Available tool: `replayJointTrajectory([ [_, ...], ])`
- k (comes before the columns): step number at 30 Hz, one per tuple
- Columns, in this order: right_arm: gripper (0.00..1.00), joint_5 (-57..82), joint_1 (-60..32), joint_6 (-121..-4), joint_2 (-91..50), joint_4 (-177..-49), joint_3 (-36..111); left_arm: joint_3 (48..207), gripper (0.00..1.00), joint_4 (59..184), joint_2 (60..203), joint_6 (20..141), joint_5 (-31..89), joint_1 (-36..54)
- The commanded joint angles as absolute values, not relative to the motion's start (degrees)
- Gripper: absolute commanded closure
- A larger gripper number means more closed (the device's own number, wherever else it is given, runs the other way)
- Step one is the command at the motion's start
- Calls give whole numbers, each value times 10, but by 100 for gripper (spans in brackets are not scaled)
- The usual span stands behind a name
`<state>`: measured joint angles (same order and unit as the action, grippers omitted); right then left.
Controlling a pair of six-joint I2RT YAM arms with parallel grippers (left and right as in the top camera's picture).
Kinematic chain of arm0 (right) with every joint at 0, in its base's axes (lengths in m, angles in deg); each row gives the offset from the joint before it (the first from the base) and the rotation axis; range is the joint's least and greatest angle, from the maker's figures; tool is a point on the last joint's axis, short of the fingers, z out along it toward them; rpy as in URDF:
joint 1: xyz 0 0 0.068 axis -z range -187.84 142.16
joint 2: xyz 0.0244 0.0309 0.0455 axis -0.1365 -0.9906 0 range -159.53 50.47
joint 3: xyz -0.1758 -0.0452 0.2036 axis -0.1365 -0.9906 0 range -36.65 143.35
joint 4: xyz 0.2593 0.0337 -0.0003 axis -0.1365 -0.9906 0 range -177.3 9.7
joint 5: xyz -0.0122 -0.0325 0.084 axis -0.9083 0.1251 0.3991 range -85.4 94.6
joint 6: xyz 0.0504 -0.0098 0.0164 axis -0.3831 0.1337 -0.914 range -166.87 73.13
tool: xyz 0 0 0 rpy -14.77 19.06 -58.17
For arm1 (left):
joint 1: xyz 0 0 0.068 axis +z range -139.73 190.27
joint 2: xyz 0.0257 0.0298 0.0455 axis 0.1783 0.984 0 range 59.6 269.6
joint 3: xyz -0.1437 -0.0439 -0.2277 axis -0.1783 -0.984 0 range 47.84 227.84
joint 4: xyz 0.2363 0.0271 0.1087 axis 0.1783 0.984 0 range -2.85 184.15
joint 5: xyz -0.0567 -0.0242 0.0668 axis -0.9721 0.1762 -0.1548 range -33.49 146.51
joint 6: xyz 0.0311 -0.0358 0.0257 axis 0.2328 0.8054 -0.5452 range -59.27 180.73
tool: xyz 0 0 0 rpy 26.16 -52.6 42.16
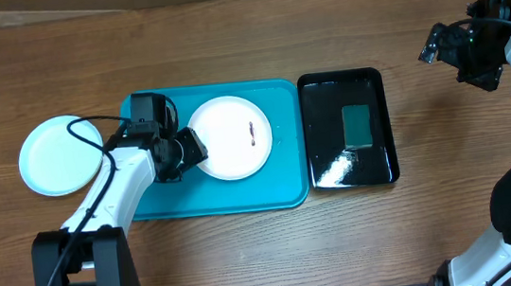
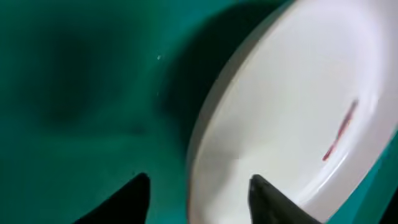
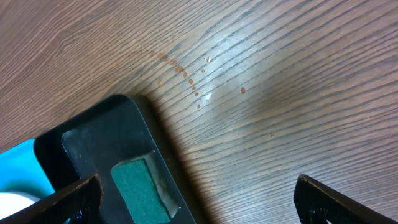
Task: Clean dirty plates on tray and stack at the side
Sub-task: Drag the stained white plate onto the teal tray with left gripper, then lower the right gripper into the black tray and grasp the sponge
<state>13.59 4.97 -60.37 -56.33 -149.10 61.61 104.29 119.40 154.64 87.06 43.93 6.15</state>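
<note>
The wooden table (image 1: 226, 41) carries everything. On it the teal tray (image 1: 157, 206) holds one white plate (image 1: 227, 141). Just right of it, the smaller black tray (image 1: 313, 99) holds a green sponge (image 1: 357, 125). A pale blue plate (image 1: 52, 157) lies on the bare wood to the teal tray's left.

My left gripper (image 2: 202, 200) sits low over the teal tray at the white plate's left edge, its fingers spread on either side of the rim, not pinching it. My right gripper (image 3: 208, 199) hangs over bare wood beyond the black tray, fingers spread wide with nothing between them.

My left wrist view shows the plate's thin reddish smear (image 2: 341, 130) close up. Only my right wrist view shows small reddish-brown spots (image 3: 186, 78) on the wood.
</note>
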Motion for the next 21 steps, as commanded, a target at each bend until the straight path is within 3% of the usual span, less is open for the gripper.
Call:
replayJointTrajectory([
  [1, 0, 136, 51, -605, -559, -1490, 623, 1063, 41, 1190, 1547, 817, 456, 61],
  [11, 0, 136, 51, -605, -559, -1490, 623, 1063, 61, 1186, 1556, 819, 505, 61],
  [15, 0, 136, 51, -605, -559, -1490, 623, 1061, 64, 1195, 1568, 821, 472, 60],
  [19, 1, 136, 51, -605, -559, -1490, 623, 1061, 75, 1213, 1584, 821, 449, 61],
  [21, 0, 136, 51, -605, -559, -1490, 623, 1061, 76, 1224, 1589, 822, 440, 61],
])
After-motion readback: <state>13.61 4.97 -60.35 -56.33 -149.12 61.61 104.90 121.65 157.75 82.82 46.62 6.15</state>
